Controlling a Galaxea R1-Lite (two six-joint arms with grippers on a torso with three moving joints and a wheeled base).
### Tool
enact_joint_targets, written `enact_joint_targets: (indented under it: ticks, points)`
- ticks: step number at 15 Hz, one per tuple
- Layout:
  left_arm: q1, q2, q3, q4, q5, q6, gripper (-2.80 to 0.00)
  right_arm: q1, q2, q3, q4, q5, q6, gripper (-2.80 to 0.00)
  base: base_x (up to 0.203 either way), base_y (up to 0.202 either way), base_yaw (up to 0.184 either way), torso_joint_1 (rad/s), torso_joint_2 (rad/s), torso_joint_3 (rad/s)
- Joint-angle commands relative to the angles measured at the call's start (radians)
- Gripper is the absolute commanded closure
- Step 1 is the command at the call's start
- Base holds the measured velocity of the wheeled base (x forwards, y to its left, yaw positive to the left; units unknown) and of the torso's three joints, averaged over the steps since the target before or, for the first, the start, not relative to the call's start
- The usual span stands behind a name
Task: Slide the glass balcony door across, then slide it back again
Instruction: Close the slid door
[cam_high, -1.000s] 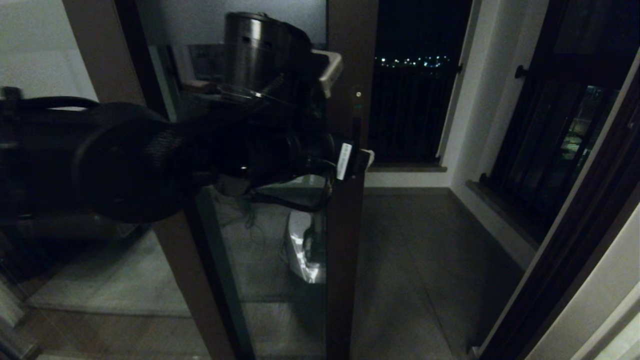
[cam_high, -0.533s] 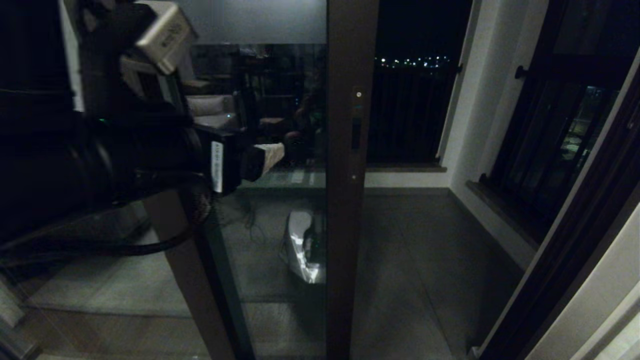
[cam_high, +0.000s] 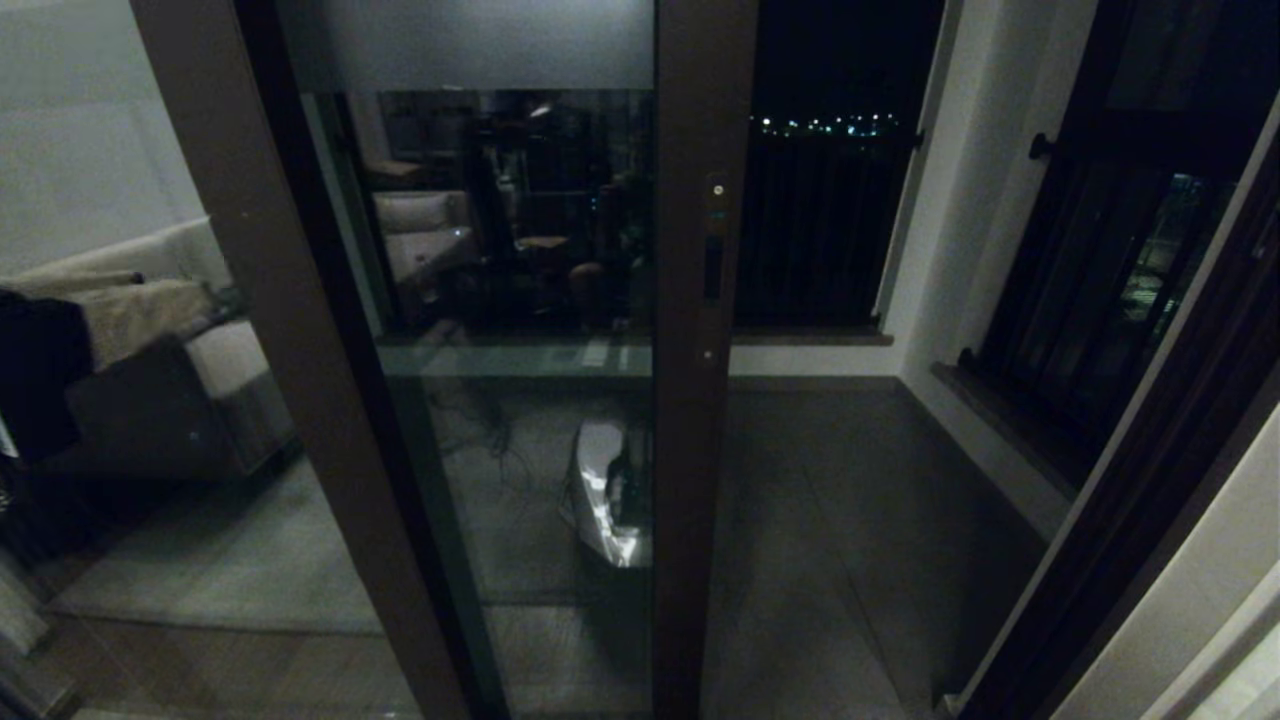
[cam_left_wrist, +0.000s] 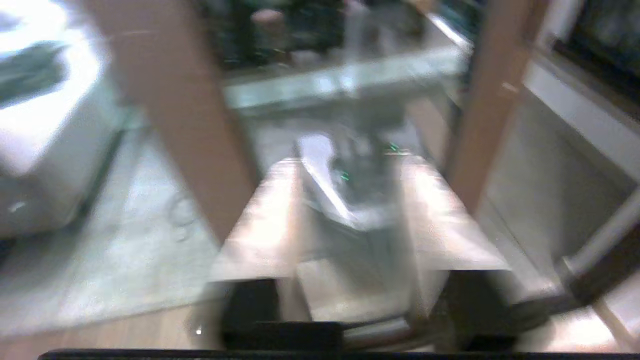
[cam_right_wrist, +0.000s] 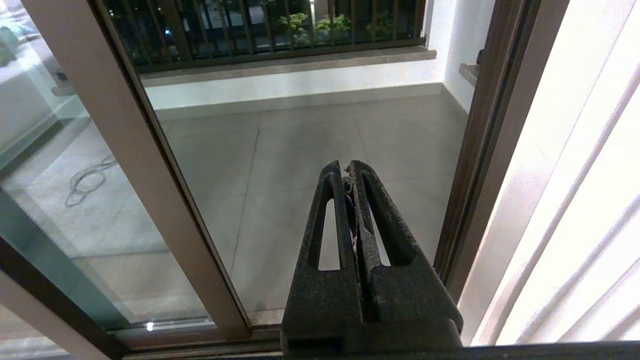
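The glass balcony door stands partly across the doorway, its dark brown stile near the middle of the head view and a frosted band along its top. The slim black handle sits recessed in the stile, and nothing touches it. My left gripper shows at the left edge of the head view. In the left wrist view my left gripper is open and empty, its pale fingers spread, pointing at the glass low down between a brown post and the door stile. My right gripper is shut on nothing, hanging before the open gap.
Right of the stile the doorway opens onto the tiled balcony floor with a dark railing behind. A barred window and the brown door frame stand on the right. A sofa shows through the fixed panel at left.
My left arm has pulled away from the door handle to the left and has nearly left the head view. The door stile stays in the same place.
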Motion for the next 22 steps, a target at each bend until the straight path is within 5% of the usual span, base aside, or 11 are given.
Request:
enact_joint_targets:
  ticks: [1, 5, 8, 10, 15, 18, 22]
  points:
    - [0.105, -0.109, 0.031, 0.002, -0.004, -0.003, 0.00, 0.000, 0.001, 0.000, 0.000, 0.000, 0.000, 0.00, 0.000, 0.000, 0.000, 0.000, 0.00, 0.000]
    - [0.279, -0.303, 0.177, 0.002, -0.034, 0.008, 0.00, 0.000, 0.001, 0.000, 0.000, 0.000, 0.000, 0.00, 0.000, 0.000, 0.000, 0.000, 0.00, 0.000]
    - [0.430, -0.440, 0.301, -0.003, -0.190, 0.015, 0.00, 0.000, 0.001, 0.000, 0.000, 0.000, 0.000, 0.00, 0.000, 0.000, 0.000, 0.000, 0.00, 0.000]
    - [0.468, -0.528, 0.350, 0.000, -0.280, 0.016, 0.00, 0.000, 0.001, 0.000, 0.000, 0.000, 0.000, 0.00, 0.000, 0.000, 0.000, 0.000, 0.00, 0.000]
    - [0.548, -0.684, 0.539, -0.004, -0.362, 0.023, 0.00, 0.000, 0.001, 0.000, 0.000, 0.000, 0.000, 0.00, 0.000, 0.000, 0.000, 0.000, 0.00, 0.000]
    - [0.599, -0.783, 0.661, -0.003, -0.523, 0.072, 0.00, 0.000, 0.001, 0.000, 0.000, 0.000, 0.000, 0.00, 0.000, 0.000, 0.000, 0.000, 0.00, 0.000]
    - [0.612, -0.871, 0.792, -0.004, -0.551, 0.120, 0.00, 0.000, 0.001, 0.000, 0.000, 0.000, 0.000, 0.00, 0.000, 0.000, 0.000, 0.000, 0.00, 0.000]
